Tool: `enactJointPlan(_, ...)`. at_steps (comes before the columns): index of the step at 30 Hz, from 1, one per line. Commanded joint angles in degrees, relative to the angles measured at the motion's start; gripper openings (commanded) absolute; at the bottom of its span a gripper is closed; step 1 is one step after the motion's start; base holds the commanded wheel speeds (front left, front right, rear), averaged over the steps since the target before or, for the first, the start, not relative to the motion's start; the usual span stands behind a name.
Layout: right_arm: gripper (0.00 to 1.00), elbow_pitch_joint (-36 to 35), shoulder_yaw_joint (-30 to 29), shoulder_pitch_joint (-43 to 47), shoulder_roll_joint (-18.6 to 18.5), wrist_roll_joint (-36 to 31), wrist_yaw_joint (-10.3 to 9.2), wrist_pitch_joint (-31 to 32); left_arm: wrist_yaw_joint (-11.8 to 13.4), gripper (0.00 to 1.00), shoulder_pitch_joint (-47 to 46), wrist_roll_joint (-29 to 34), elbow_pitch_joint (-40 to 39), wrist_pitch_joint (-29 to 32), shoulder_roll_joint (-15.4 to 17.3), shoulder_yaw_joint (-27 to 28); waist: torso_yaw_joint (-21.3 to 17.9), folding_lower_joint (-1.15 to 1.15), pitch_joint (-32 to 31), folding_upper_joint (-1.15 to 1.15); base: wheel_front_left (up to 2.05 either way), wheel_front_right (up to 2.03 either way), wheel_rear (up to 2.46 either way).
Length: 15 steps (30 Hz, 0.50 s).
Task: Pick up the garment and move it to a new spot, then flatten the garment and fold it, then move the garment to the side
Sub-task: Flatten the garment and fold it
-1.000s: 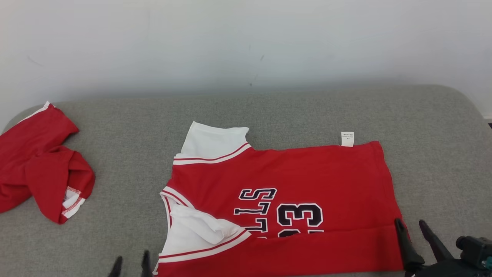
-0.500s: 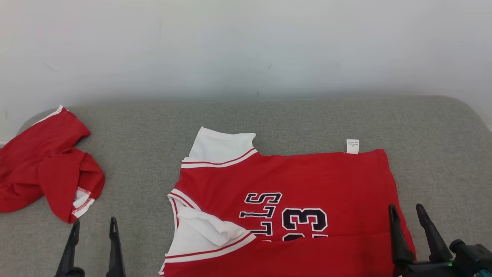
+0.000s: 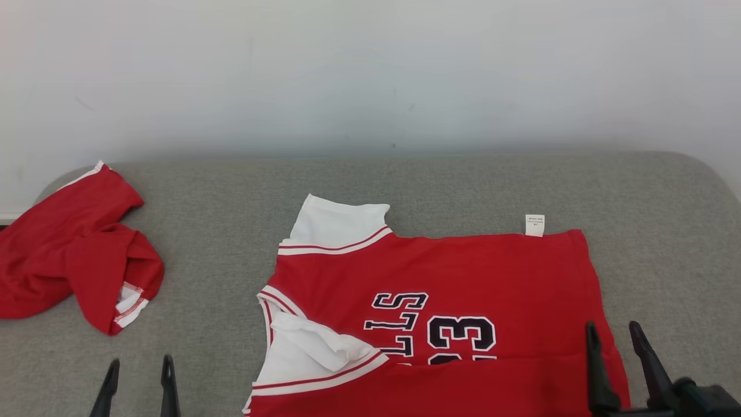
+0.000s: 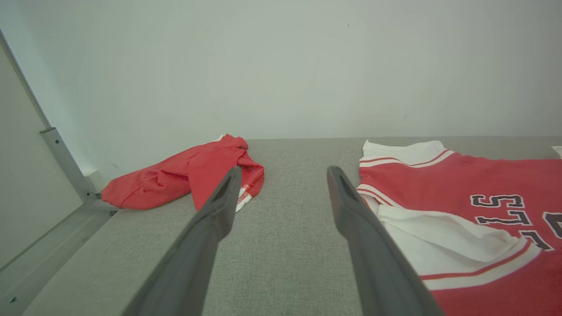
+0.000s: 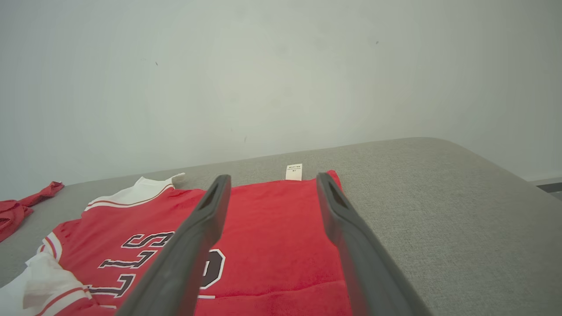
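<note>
A red jersey (image 3: 463, 272) with white sleeves and dark "LLS 23" lettering lies spread flat on the grey cushion (image 3: 231, 191), its near edge folded over in a band. The jersey (image 4: 474, 184) and the same jersey (image 5: 268, 219) appear in both wrist views. My left gripper (image 3: 140, 362) is open over bare cushion, left of the jersey's white sleeve (image 3: 307, 347), and holds nothing; its fingers (image 4: 219, 206) frame empty cushion. My right gripper (image 3: 612, 327) is open above the jersey's right hem, also holding nothing, with its fingers (image 5: 206, 219) pointing towards the white tag (image 5: 294, 171).
A second red garment (image 3: 75, 249) lies crumpled at the cushion's far left, also seen as a red garment (image 4: 184, 180) near a metal frame post (image 4: 66, 162). A pale wall (image 3: 370, 69) stands behind. The cushion's right corner (image 3: 694, 191) is rounded.
The camera has shifted a little. My left gripper has moved left, away from the jersey's sleeve edge, and risen. The right gripper stayed near the right hem.
</note>
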Motion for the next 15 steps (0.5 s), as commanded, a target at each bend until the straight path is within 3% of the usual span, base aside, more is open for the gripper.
enactJointPlan(1,1.00,0.7,0.8,-1.7,-0.8,-0.1,-0.13,-0.2,-0.8,1.00,-3.0,0.5,0.3,-0.2,0.6,-0.2,-1.0,0.00,0.8,0.00,0.00,0.00,0.00)
enactJointPlan(10,1.00,11.4,5.5,-20.7,-5.3,5.7,-0.13,6.5,-8.5,1.00,-25.1,-2.8,8.5,6.4,5.8,-1.8,-7.9,0.00,9.3,0.00,0.00,0.00,0.00)
enactJointPlan(15,1.00,21.1,7.1,-33.2,-5.9,7.3,-0.13,7.3,-10.8,1.00,-39.6,-5.2,15.1,12.2,7.6,-4.5,-10.9,0.00,15.6,0.00,0.00,0.00,0.00)
